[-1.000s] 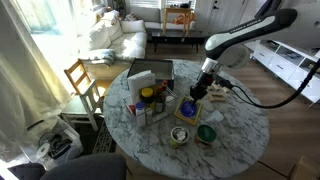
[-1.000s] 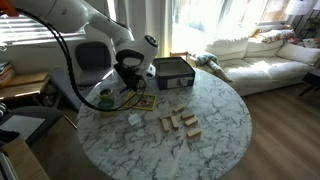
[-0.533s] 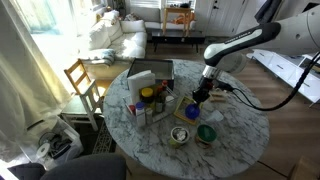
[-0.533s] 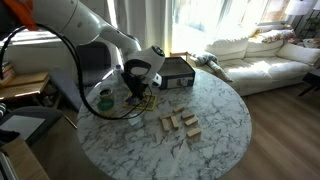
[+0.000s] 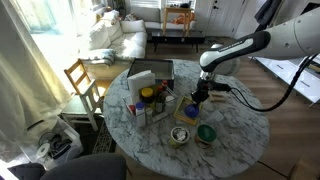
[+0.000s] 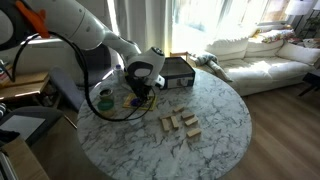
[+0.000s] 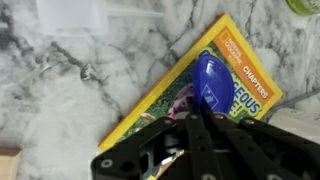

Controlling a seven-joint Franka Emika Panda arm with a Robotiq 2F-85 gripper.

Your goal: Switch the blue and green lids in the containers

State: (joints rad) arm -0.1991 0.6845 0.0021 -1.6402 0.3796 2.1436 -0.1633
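In the wrist view my gripper (image 7: 205, 112) is shut on the blue lid (image 7: 210, 82). I hold it on edge between the fingertips, just above a yellow magazine (image 7: 235, 60). In both exterior views the gripper (image 5: 197, 97) (image 6: 140, 93) hangs low over the magazine (image 6: 144, 102) near the middle of the round marble table (image 5: 240, 125). The green lid (image 5: 206, 132) (image 6: 105, 100) lies flat on one container close by. An open container with a pale rim (image 5: 179, 136) stands beside it, and its yellow-green side also shows in the wrist view.
Bottles and jars (image 5: 148, 100) cluster next to the magazine. A dark box (image 5: 150, 72) (image 6: 172, 70) stands at the table's far side. Wooden blocks (image 6: 180, 123) lie on the marble. A wooden chair (image 5: 82, 80) stands beside the table.
The arm has swung and the wrist has sunk a little toward the magazine. The grip on the blue lid is unchanged.
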